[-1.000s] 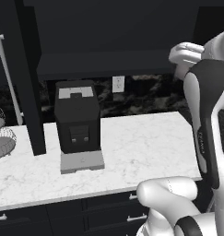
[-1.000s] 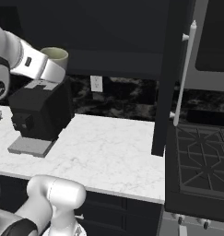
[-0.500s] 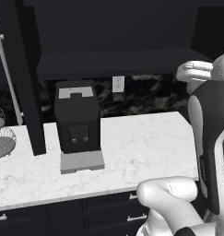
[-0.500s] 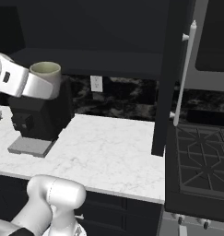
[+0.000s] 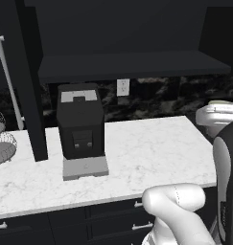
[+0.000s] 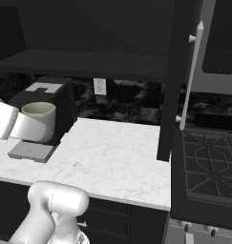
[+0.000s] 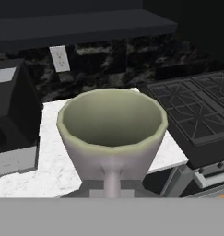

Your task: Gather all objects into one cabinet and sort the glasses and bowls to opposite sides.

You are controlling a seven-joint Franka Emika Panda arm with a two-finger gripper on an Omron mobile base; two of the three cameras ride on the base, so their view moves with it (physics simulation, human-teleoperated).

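Hand view, gripper [image 7: 111,186]: clamped tight on the grey-beige cup [image 7: 111,133], mouth up, carried in the air off the counter's [image 6: 112,157] front edge.
Counter: coffee machine [image 5: 80,127] at its back left, stove [image 6: 208,167] past its right edge.
Shelf [image 5: 132,64]: dark and bare where it shows, well above the cup.
Progress: early by my read; this cup not yet shelved, and the red cup and both bowls to follow.

I found no legible text, label, brand, number or sign on any surface in view.
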